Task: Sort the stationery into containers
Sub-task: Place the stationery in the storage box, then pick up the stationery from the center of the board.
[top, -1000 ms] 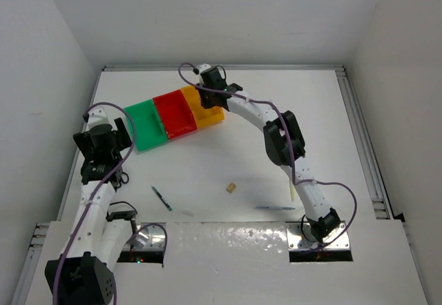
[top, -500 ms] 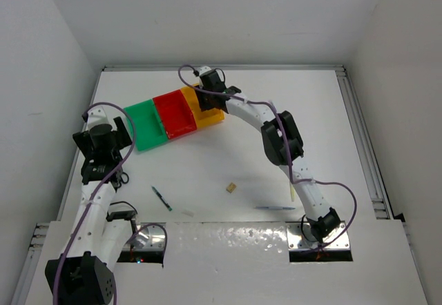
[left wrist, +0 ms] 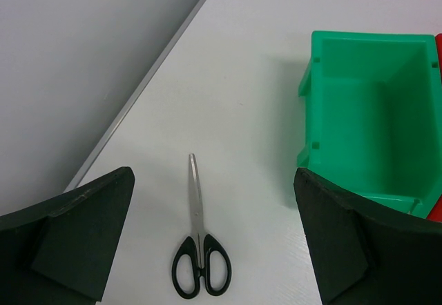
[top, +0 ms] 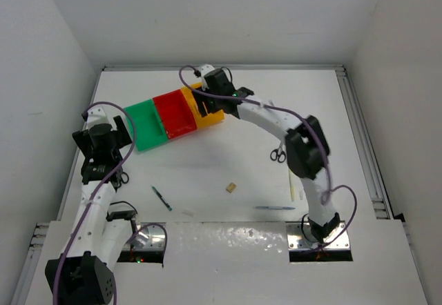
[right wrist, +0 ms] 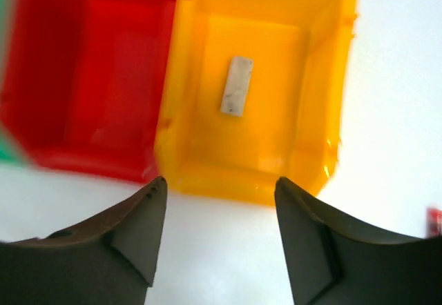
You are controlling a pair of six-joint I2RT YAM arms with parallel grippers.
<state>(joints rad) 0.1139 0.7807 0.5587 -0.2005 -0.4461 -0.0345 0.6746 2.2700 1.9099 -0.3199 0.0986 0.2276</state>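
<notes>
Right wrist view: one small grey eraser block point(right wrist: 236, 85) lies inside the yellow-orange plastic bin point(right wrist: 324, 56), under the spread, empty right pincer point(right wrist: 217, 188). Also spread, the left pincer point(left wrist: 213, 177) hovers above black-handled steel scissors point(left wrist: 198, 250). On the white worktop point(top: 207, 160) wait a dark teal pen point(top: 161, 198) and a tan block point(top: 231, 188); most sorting seems left.

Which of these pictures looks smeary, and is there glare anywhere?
Right wrist view: smeared; the red bin and yellow bin have soft edges, and the pale block inside the yellow one is fuzzy. Left wrist view: sharp, the scissors and green bin crisp, shadows faint. Top view: even light, with glare blotches on the glossy near shelf.
</notes>
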